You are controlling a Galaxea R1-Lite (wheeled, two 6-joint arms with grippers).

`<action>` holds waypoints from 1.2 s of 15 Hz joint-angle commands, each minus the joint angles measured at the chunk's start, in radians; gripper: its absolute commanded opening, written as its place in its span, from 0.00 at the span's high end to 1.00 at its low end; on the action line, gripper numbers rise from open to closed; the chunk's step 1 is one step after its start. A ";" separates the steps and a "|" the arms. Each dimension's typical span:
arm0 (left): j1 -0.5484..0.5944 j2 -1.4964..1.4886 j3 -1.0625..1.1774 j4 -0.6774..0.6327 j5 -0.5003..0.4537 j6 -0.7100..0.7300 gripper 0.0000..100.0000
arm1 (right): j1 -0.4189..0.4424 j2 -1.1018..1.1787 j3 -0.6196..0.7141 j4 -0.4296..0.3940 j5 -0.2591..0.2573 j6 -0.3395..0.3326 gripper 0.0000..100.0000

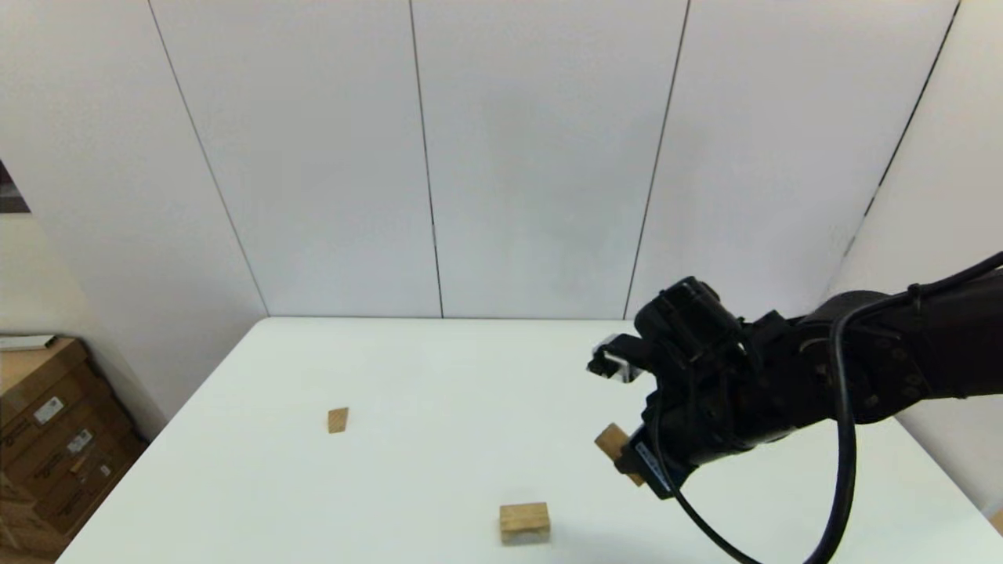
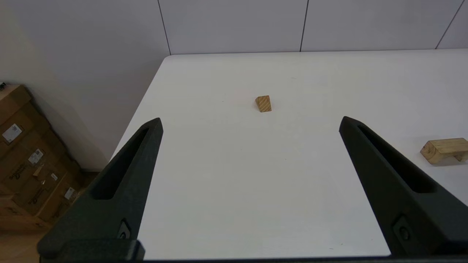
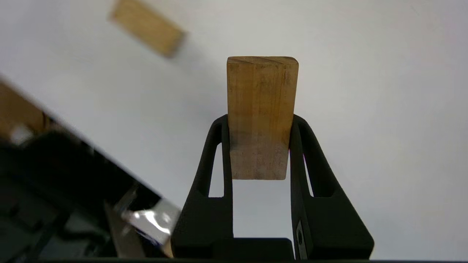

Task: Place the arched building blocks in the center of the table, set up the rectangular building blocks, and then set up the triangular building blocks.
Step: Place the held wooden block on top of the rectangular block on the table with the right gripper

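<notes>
Up above the white table (image 1: 439,376), off to the right of the arch block (image 1: 524,522): right gripper (image 3: 260,124), pinching the flat plank (image 3: 261,117) between two black fingers (image 3: 219,153). Plank squeezed on both long sides, one end sticking out past the fingertips, the other end down between them. Lifted clear of the table, tilted in the head view, with only one tan end (image 1: 613,443) peeking out from behind the black arm. Cannot tell how high.

Near the front edge of the table, around the middle: arch block, sitting alone, nothing touching it. Seen also from the left wrist (image 2: 444,149), hollow side facing down onto the table top.

Well away to the left of the arch block and farther back: little wedge (image 1: 338,420), lying alone on the white top. Seen from the left wrist too (image 2: 263,103), stripes of grain showing on one face.

Back by the left side, well short of the wedge: left gripper (image 2: 250,122), fingers (image 2: 135,164) spread wide apart, holding nothing. Not seen from the head camera.

Down on the floor, left of the table: brown cardboard boxes (image 1: 55,439).
</notes>
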 commanded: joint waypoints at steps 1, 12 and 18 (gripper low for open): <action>0.001 0.002 0.000 0.000 0.001 0.000 0.00 | 0.057 0.082 -0.139 0.119 0.103 -0.169 1.00; 0.001 0.002 0.000 0.000 0.001 0.000 0.00 | 0.120 0.281 -0.259 0.127 0.179 -0.457 1.00; 0.001 0.002 0.000 0.000 -0.001 0.000 0.00 | 0.177 0.388 -0.369 0.208 0.172 -0.490 1.00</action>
